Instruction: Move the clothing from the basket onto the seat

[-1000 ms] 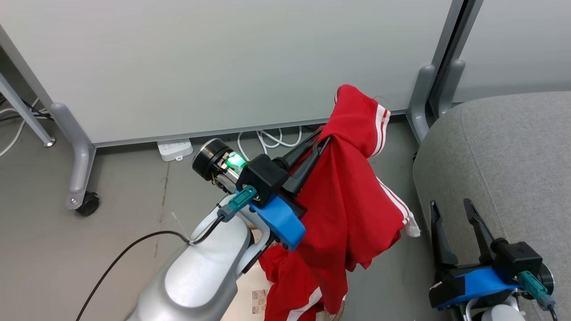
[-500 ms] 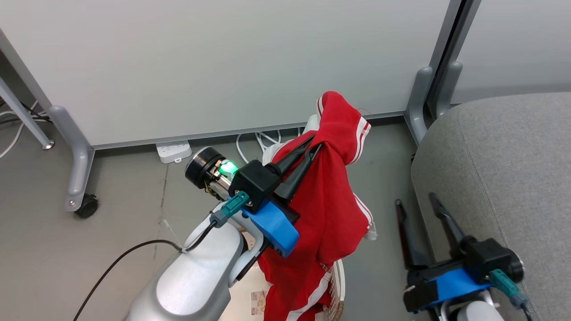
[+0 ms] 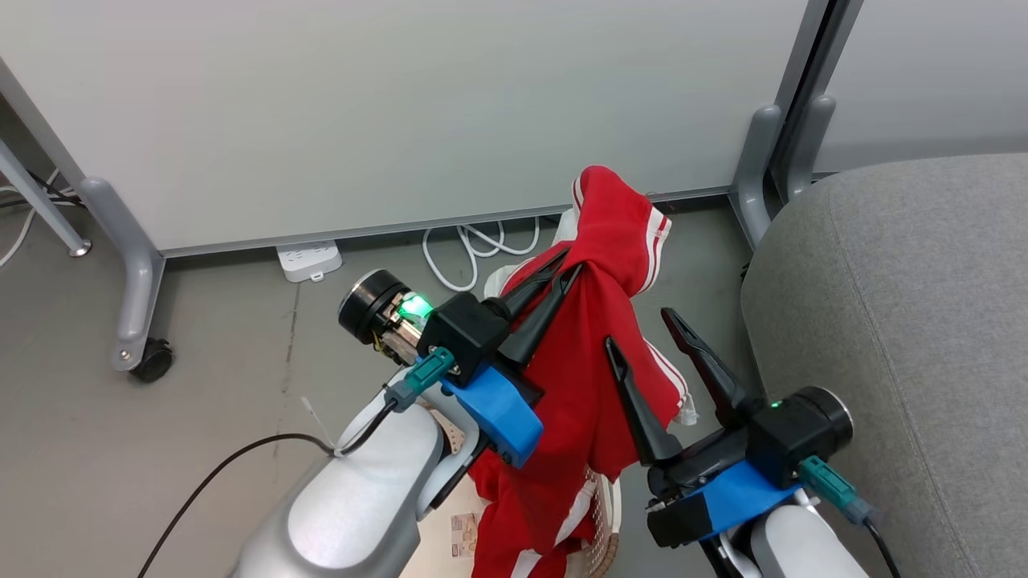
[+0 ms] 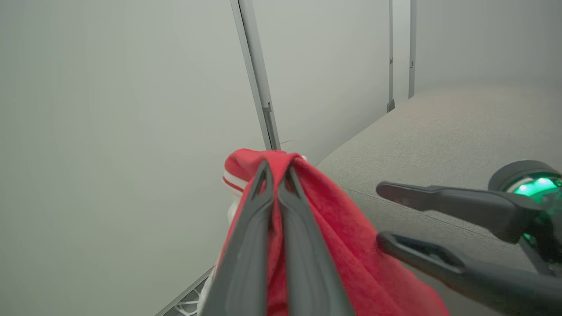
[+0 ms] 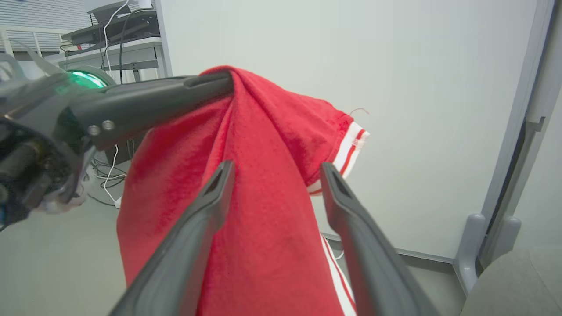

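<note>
Head view: left hand (image 3: 572, 263) pinched shut on the clothing (image 3: 610, 233), which is lifted over the basket (image 3: 614, 502) with its tail still dangling in. Right hand (image 3: 638, 329) has swung up from beside the seat (image 3: 899, 321), jaws wide, probably for a second grip before carrying over.
Left wrist view: the seat is close behind the garment.
Right wrist view: fabric hangs between my open fingers, ungripped. Partition leg (image 3: 759, 177) and cables (image 3: 474, 249) are behind, clear of the path.

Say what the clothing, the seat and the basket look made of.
The clothing: soft, matte, fuzzy knit-like fabric; it drapes in folds, with white striped trim. The seat: grey woven upholstery, matte; a grainy weave and a seam show. The basket: probably cream plastic; its perforated wall barely shows.
</note>
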### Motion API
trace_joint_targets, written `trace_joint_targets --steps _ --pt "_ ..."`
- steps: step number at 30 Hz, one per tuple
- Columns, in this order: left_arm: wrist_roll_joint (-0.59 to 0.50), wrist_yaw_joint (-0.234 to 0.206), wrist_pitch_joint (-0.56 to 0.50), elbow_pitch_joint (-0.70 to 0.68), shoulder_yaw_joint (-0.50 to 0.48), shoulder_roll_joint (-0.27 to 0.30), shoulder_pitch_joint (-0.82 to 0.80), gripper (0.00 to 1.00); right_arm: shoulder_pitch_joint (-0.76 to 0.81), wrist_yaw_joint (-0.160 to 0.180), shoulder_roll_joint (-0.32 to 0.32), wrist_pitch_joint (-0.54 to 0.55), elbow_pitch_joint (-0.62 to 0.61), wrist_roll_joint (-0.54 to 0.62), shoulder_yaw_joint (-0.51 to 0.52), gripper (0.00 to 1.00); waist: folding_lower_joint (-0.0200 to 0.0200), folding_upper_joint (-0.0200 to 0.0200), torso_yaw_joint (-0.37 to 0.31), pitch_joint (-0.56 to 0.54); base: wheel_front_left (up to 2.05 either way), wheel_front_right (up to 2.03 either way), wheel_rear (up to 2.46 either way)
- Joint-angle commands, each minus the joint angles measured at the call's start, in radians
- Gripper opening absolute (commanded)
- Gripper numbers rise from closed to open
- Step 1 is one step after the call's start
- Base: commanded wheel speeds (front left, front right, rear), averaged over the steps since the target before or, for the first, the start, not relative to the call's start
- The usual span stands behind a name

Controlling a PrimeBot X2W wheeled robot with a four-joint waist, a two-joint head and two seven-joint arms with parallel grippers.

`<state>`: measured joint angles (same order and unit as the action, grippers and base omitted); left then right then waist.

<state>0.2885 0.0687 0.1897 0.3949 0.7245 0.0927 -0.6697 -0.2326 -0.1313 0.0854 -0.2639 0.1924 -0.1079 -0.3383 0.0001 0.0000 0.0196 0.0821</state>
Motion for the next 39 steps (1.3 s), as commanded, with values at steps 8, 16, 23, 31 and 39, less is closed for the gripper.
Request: trace_joint_targets --steps 8,16,23,31,39 --pt "0.006 -0.001 0.009 0.003 0.016 -0.007 -0.031 0.00 -0.099 0.001 -0.001 -0.001 0.108 0.005 -0.084 1.00 -0.0001 0.0000 0.009 0.017 0.00 0.00 0.00" --pt "0.008 -0.003 0.014 -0.002 0.035 -0.017 -0.054 0.00 -0.195 0.001 -0.015 -0.001 0.274 0.030 -0.116 1.00 -0.0001 0.0000 0.024 0.045 0.00 0.00 0.00" --pt "0.012 -0.005 0.018 -0.004 0.049 -0.023 -0.067 0.00 -0.251 0.001 -0.029 -0.001 0.353 0.023 -0.111 0.51 -0.0001 0.0000 0.033 0.059 0.00 0.00 0.00" --pt "0.019 -0.009 0.024 0.007 0.057 -0.025 -0.073 0.00 -0.280 0.001 -0.035 -0.001 0.376 0.008 -0.122 0.00 -0.0001 0.0000 0.033 0.062 0.00 0.00 0.00" --pt "0.026 -0.013 0.028 0.015 0.061 -0.024 -0.077 0.00 -0.278 0.001 -0.036 -0.001 0.382 0.000 -0.120 0.00 -0.0001 0.0000 0.032 0.062 0.00 0.00 0.00"
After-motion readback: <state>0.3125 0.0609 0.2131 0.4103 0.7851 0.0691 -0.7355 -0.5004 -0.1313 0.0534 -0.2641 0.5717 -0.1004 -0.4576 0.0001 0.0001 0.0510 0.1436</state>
